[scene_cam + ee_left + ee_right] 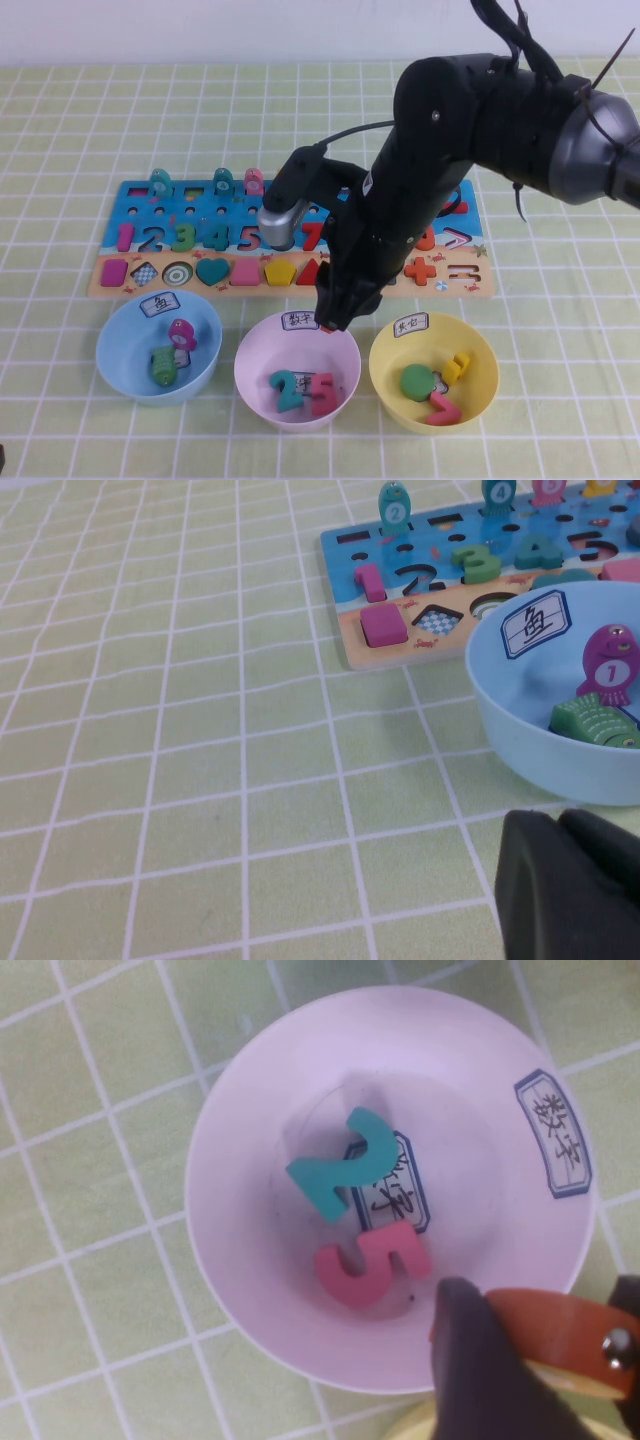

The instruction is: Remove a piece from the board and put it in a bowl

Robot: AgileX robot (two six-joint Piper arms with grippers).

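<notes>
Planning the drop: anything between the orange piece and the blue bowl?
Nothing visible: the right gripper holds the orange piece over the rim of the pink bowl, blue bowl alongside; left gripper sits near the blue bowl.

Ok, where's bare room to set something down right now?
Bare cloth left of the board and blue bowl, and beyond the board. Crowded at the bowls, where the right hand holds the orange piece over the pink bowl. Left hand parked beside the blue bowl.
</notes>
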